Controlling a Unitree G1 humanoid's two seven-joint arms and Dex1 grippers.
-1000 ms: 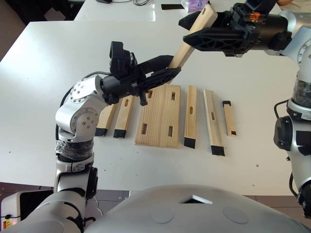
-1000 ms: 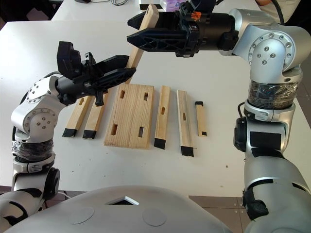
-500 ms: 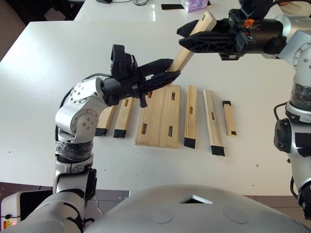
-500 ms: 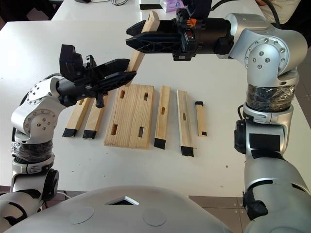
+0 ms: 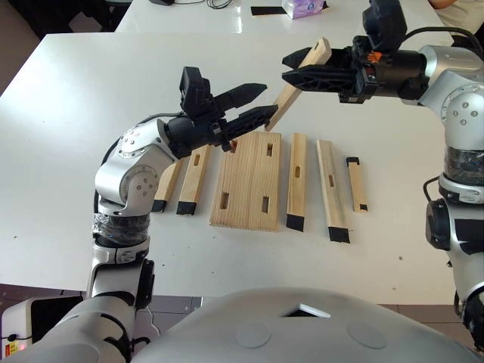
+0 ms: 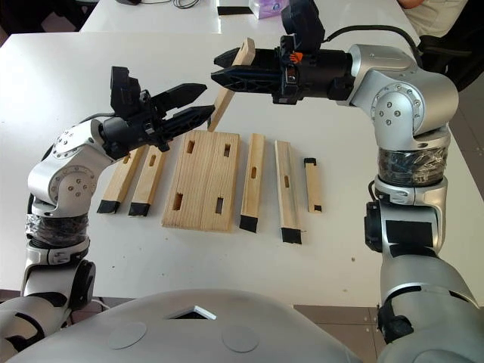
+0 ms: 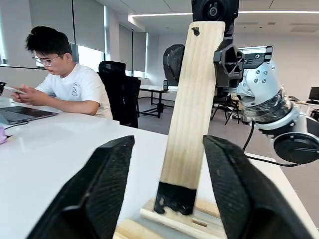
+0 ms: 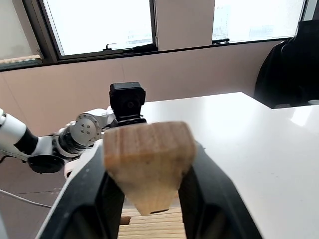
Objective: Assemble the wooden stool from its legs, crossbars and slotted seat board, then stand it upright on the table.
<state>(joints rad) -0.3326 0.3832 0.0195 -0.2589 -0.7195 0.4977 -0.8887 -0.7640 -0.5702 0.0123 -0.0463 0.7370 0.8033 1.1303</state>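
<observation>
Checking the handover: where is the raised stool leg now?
In the left eye view, the stool leg tilts above the far edge of the seat board, top end shut in the right claw, black-tipped bottom end inside the open left claw.

Set in a bright office with a wide white table and a second white table just behind it, black office chairs farther back, a row of windows above a beige wall, and strip lights along a white ceiling.
</observation>
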